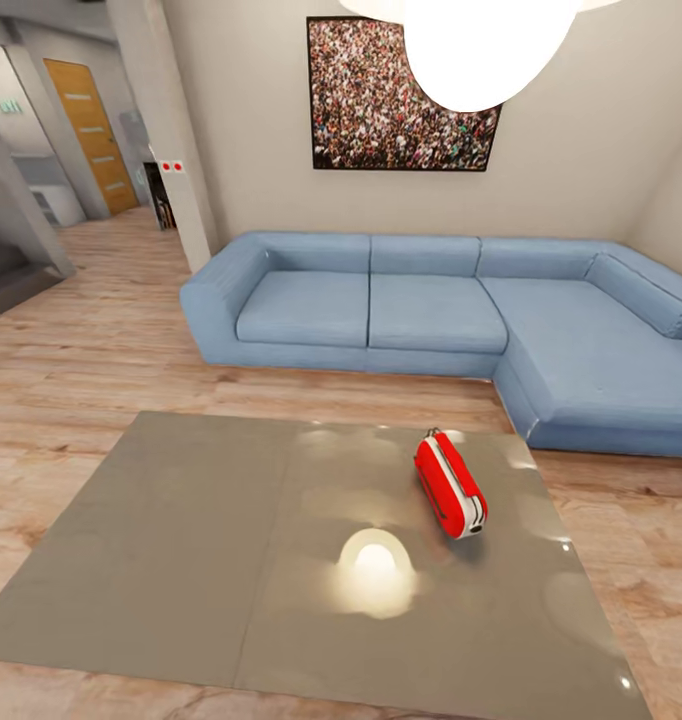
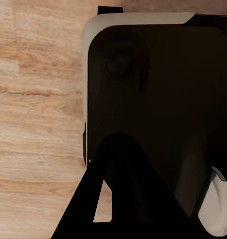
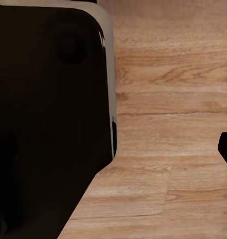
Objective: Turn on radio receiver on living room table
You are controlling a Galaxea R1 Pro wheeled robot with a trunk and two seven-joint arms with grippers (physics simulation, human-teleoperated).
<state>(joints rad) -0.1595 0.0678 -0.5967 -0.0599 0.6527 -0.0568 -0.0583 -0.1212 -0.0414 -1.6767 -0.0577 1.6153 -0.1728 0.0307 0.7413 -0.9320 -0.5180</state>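
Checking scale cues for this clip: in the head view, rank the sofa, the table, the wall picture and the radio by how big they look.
1. table, clearly largest; it is nearer.
2. sofa.
3. wall picture.
4. radio, clearly smallest.

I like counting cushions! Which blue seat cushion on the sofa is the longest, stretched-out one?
The corner seat at the right end of the sofa. It stretches forward toward the table, while the other two seat cushions are short and squarish.
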